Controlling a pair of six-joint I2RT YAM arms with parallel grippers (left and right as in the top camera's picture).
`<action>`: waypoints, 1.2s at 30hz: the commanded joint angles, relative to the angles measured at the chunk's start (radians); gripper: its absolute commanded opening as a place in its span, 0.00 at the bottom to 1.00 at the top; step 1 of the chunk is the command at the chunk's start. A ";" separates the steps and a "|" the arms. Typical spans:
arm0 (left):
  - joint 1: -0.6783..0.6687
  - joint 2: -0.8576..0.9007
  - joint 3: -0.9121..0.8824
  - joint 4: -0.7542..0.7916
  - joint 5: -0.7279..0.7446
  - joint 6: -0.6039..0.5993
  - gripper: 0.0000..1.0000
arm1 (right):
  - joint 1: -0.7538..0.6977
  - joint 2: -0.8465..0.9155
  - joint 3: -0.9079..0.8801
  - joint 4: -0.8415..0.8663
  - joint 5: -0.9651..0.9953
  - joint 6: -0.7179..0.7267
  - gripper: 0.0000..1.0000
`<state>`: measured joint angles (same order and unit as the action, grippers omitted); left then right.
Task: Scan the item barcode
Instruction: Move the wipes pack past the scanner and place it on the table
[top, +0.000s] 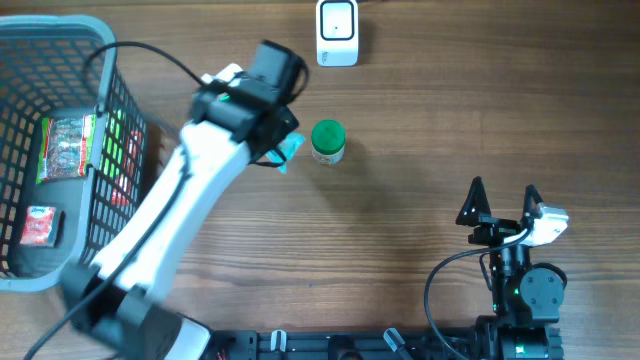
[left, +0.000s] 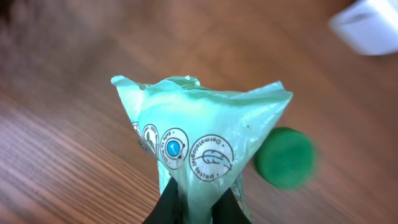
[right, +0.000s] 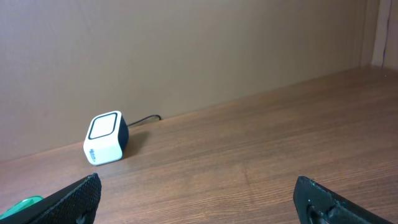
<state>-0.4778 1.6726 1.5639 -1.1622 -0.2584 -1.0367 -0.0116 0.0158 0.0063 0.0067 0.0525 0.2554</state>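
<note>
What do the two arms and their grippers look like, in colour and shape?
The left arm has a long white link with black joints, and a thin black cable runs along it. The right arm is mostly black, with a white piece near the wrist and a looping black cable. The right gripper has two pointed black fingers.

pouch (left: 208, 134): mint green, round emblems | jar lid (top: 328, 134): green | scanner (top: 337, 32): white | basket (top: 60, 27): grey mesh

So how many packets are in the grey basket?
2 clearly: a large red-and-green printed packet in the grey plastic mesh basket, and a small red packet nearer the robot. Colours behind the mesh wall may be a third.
</note>
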 joint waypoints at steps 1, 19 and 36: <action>-0.018 0.153 0.005 -0.026 -0.045 -0.125 0.04 | 0.004 -0.002 -0.001 0.004 -0.011 -0.017 1.00; -0.016 0.241 -0.226 0.016 -0.199 -0.175 0.14 | 0.004 -0.002 -0.001 0.004 -0.011 -0.017 1.00; 0.645 -0.262 0.274 -0.138 -0.264 -0.100 1.00 | 0.004 -0.002 -0.001 0.004 -0.011 -0.017 1.00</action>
<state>-0.0727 1.3968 1.8397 -1.2774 -0.6540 -1.1183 -0.0116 0.0158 0.0063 0.0071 0.0525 0.2554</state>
